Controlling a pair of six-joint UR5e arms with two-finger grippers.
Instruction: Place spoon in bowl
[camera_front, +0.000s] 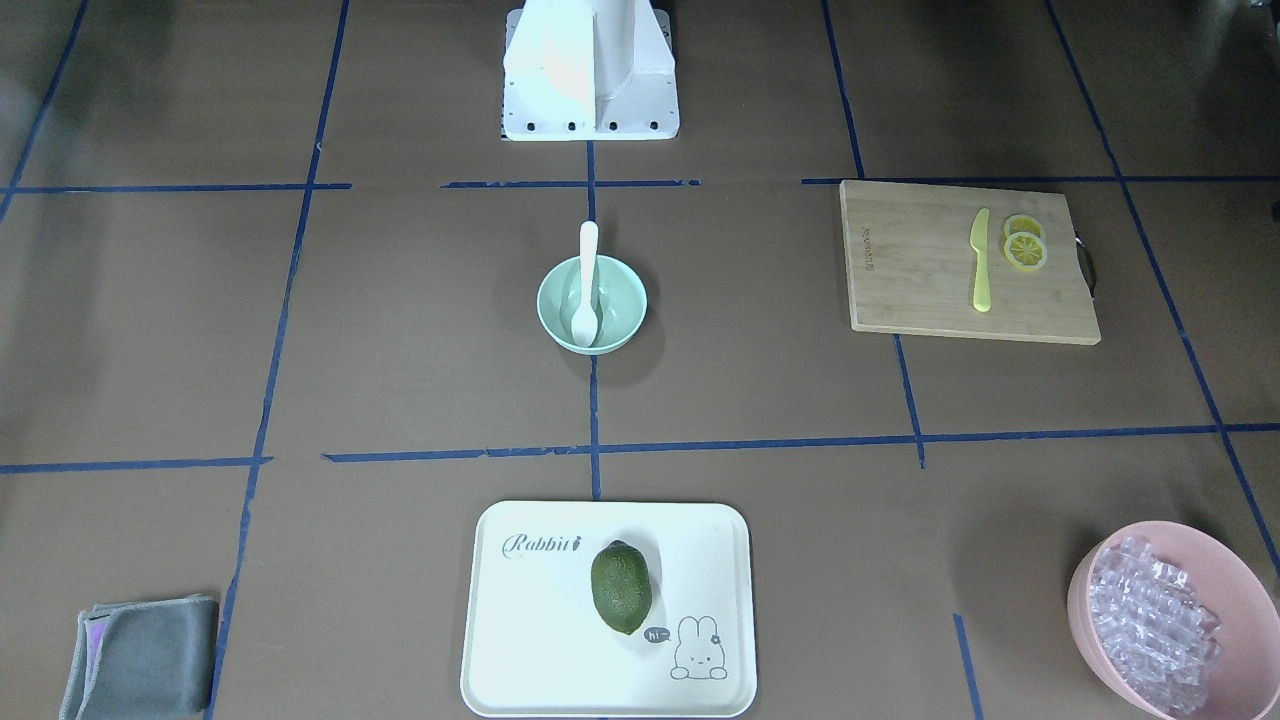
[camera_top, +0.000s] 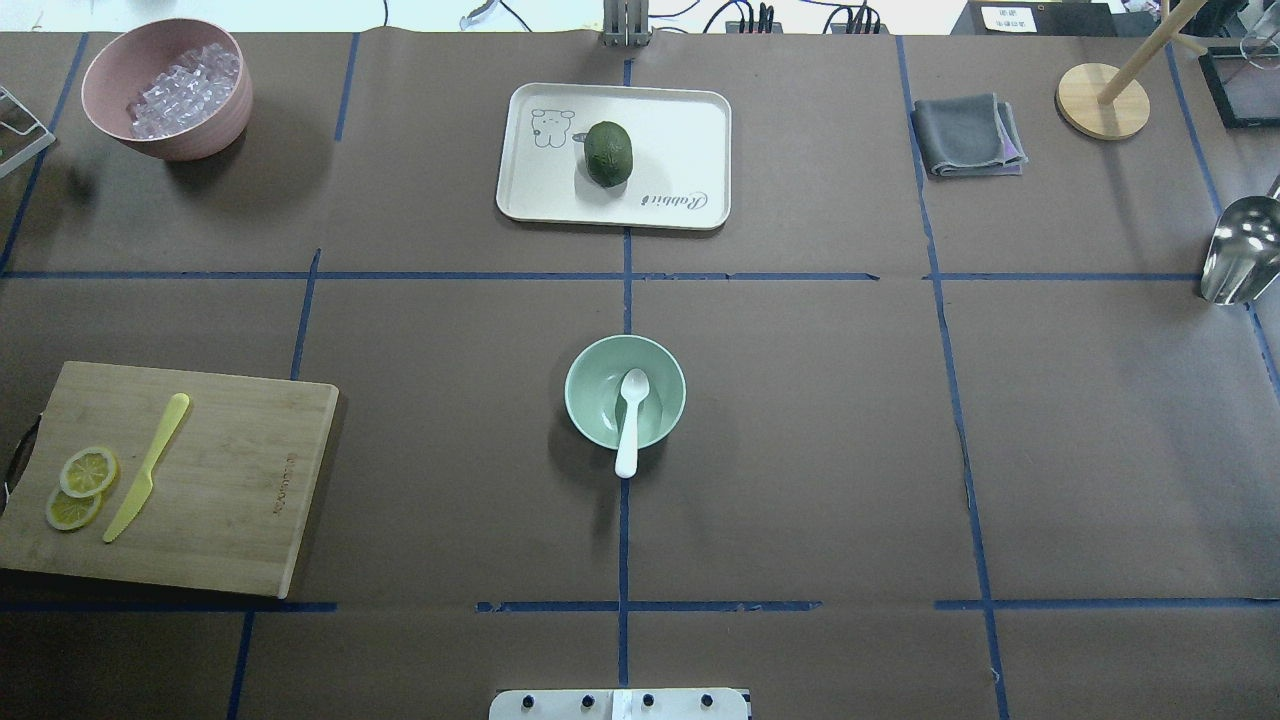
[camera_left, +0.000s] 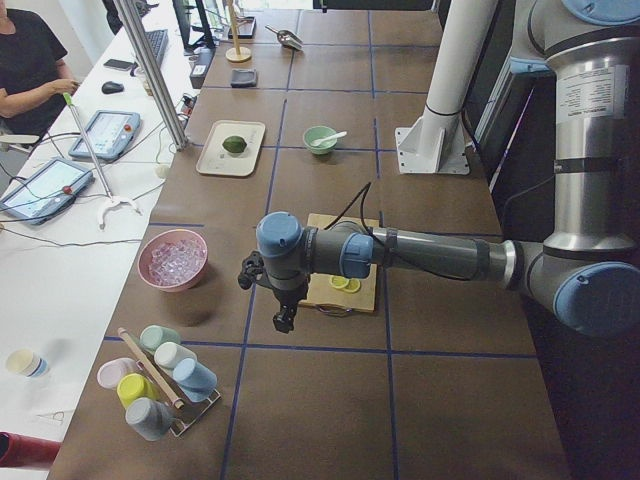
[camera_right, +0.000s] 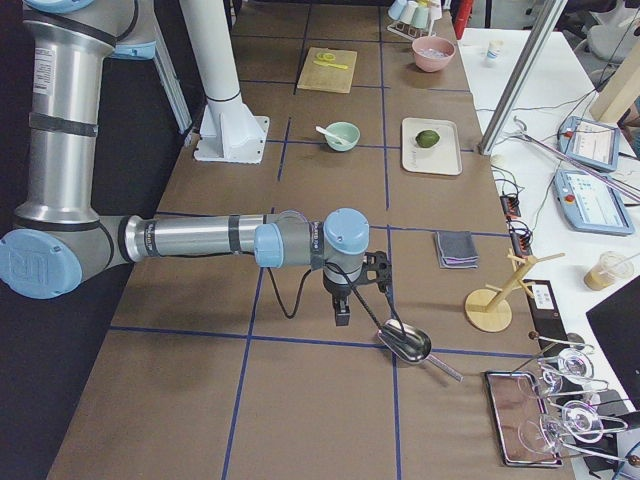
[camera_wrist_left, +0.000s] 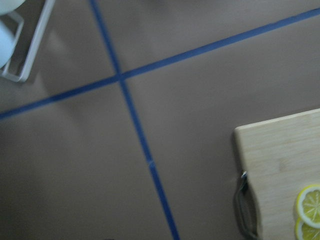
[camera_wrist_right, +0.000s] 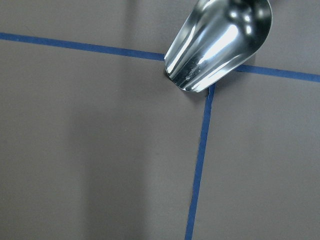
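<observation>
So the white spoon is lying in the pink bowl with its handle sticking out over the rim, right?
Not quite. The white spoon lies in the small mint-green bowl, not the pink one. The pink bowl holds only clear cubes. The rest is right: the handle sticks out over the rim. The overhead exterior view shows it plainly.

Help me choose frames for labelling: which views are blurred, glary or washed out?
Left wrist view: soft all over, with the tape lines and the cutting board edge fuzzy. Right wrist view: sharp, but there is bright glare on the metal scoop. Front-facing view: the robot base is washed out white, while the spoon in the bowl is crisp. Overhead view: clear, with soft shadows only.
</observation>
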